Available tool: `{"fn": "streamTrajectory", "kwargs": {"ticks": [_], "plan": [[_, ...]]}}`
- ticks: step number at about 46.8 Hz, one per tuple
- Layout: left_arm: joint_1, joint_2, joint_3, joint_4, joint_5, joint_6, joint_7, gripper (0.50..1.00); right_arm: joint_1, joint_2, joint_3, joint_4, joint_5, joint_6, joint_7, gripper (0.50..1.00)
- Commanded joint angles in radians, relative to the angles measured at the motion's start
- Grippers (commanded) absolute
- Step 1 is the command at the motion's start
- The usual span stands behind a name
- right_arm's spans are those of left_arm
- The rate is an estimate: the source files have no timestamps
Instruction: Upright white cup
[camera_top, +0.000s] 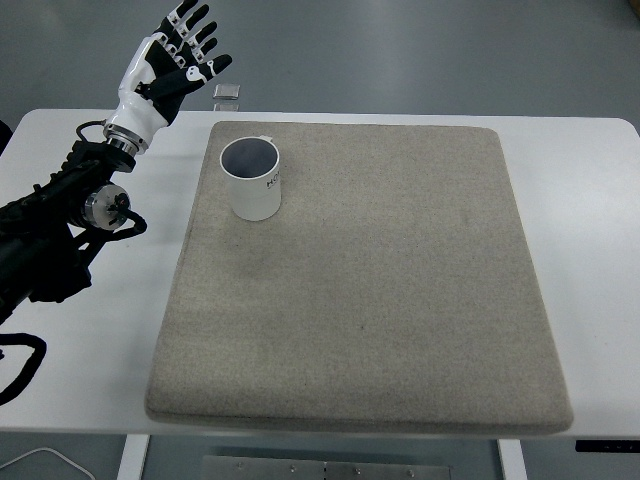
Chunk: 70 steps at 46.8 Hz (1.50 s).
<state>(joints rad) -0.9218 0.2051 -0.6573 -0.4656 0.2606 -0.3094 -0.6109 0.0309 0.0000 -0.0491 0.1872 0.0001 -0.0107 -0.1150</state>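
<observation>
The white cup (251, 179) stands upright near the 10 o'clock corner of the grey mat (360, 280), its opening facing up and the dark inside showing nothing in it. The mat covers most of the white surface (60, 380), with bare strips at 3 and 9 o'clock. The rest of the mat is free. The left hand (170, 62) is raised beyond the far edge at 11 o'clock, well apart from the cup, its fingers (195, 22) spread apart and holding nothing. A small grey object (228, 92) lies at that far edge
</observation>
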Motion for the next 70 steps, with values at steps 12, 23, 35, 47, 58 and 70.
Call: {"fn": "streamTrajectory", "kwargs": {"ticks": [12, 23, 35, 47, 58, 70], "plan": [[-0.055, -0.102, -0.008, 0.185, -0.115, -0.004, 0.0, 0.992, 0.0, 0.0, 0.0, 0.0, 0.0, 0.0, 0.0, 0.93], [-0.057, -0.102, -0.012, 0.189, -0.268, 0.0, 0.055, 0.992, 0.0, 0.0, 0.0, 0.0, 0.0, 0.0, 0.0, 0.93], [-0.074, -0.093, -0.018, 0.196, -0.379, 0.035, 0.316, 0.99, 0.0, 0.0, 0.0, 0.0, 0.0, 0.0, 0.0, 0.93], [-0.114, -0.088, -0.03, 0.193, -0.53, 0.093, 0.499, 0.992, 0.0, 0.0, 0.002, 0.0, 0.0, 0.0, 0.0, 0.93], [-0.143, -0.087, -0.054, 0.196, -0.577, 0.162, 0.608, 0.992, 0.0, 0.0, 0.003, 0.0, 0.0, 0.0, 0.0, 0.93], [-0.147, -0.096, -0.097, 0.191, -0.577, 0.191, 0.651, 0.994, 0.0, 0.0, 0.003, 0.0, -0.003, 0.002, 0.0, 0.93]]}}
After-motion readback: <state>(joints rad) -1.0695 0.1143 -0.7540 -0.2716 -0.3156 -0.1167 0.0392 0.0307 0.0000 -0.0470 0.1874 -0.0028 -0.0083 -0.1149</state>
